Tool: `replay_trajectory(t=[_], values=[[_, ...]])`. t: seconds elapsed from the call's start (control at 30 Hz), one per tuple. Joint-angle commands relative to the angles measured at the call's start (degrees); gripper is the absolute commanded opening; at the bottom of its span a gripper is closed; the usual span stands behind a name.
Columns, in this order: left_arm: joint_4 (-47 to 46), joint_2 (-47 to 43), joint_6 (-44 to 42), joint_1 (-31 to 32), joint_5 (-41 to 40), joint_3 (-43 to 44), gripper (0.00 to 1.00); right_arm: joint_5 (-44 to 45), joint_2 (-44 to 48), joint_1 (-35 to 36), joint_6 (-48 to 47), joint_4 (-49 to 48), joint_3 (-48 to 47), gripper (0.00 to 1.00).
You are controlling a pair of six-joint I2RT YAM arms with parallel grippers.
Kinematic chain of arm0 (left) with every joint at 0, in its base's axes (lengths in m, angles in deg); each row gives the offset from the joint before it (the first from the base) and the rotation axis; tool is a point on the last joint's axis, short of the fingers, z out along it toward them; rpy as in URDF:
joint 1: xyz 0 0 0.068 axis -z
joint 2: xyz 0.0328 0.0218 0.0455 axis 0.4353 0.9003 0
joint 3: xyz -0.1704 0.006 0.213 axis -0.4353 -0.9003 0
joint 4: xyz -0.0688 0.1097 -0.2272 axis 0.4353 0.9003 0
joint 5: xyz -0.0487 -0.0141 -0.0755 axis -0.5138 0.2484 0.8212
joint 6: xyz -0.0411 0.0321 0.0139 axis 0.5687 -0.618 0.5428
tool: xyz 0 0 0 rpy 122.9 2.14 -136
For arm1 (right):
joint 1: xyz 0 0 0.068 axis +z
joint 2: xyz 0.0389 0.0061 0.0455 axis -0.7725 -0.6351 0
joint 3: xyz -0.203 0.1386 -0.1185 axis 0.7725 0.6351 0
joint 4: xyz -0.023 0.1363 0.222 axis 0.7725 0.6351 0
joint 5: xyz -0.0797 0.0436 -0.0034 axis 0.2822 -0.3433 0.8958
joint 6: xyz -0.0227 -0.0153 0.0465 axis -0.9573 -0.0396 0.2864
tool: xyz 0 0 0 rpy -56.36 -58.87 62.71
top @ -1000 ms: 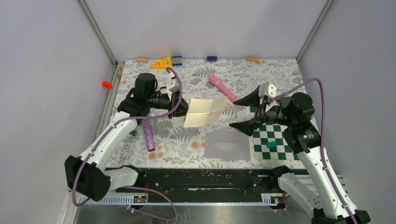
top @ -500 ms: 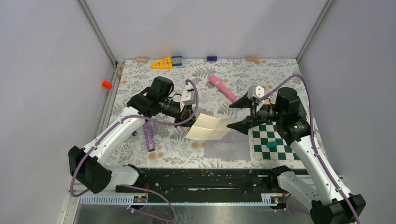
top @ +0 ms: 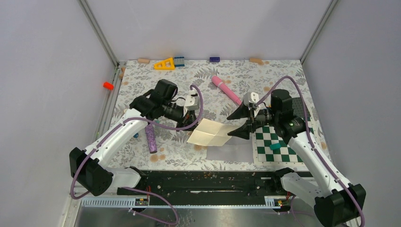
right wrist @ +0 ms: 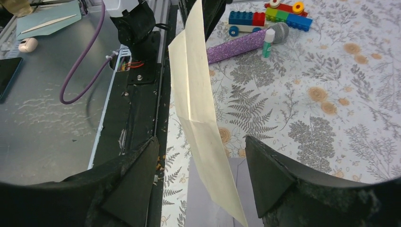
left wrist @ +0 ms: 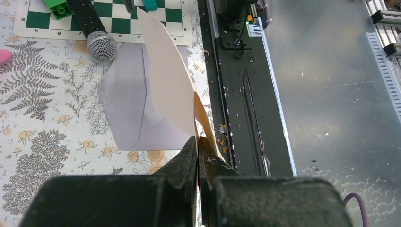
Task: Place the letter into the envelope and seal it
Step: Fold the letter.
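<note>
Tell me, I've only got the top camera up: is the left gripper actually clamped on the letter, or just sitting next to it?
Observer: Clamped. The left wrist view shows the left gripper shut on a corner of the letter, which stands up on edge from it.
Operator: And does the right one have hold of it?
Observer: Not yet. In the right wrist view the letter hangs in the gap of the right gripper, with the jaws open on either side and neither touching it.
Operator: Is the envelope ready?
Observer: The left wrist view shows the envelope lying flat beneath the letter, and its pointed flap appears folded out open.
</note>
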Motion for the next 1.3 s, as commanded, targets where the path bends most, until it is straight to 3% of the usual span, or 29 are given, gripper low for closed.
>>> replay_trajectory(t=[0.0, 0.37, 0.77, 0.8, 1.1, 1.27], values=[[-0.39, -2.04, -1.86, 0.21, 0.12, 2.08, 0.00, -1.54, -2.63, 1.70, -1.53, 0.77, -0.18, 0.73], [-0.38, -3.44, -2.70, 0.23, -0.86, 1.46, 0.00, -0.41, -5.55, 3.01, -2.40, 1.86, -0.10, 0.58], [-1.05, -3.74, -2.60, 0.14, -2.25, 1.33, 0.00, -0.90, -3.99, 3.25, -6.16, 6.82, -0.62, 0.00], [-1.51, -3.79, -2.33, 0.12, -3.03, 1.25, 0.04, -0.86, -3.78, 3.21, -6.37, 6.92, -0.62, 0.00], [-7.97, -6.30, 2.70, -4.19, -5.06, 0.15, 0.84, 1.29, -2.12, 3.23, -6.79, 6.93, -0.18, 0.00], [-11.78, -10.28, 6.06, -9.31, -3.47, -0.57, 0.97, 3.81, -2.46, 3.21, -6.90, 6.90, -0.37, 0.00]])
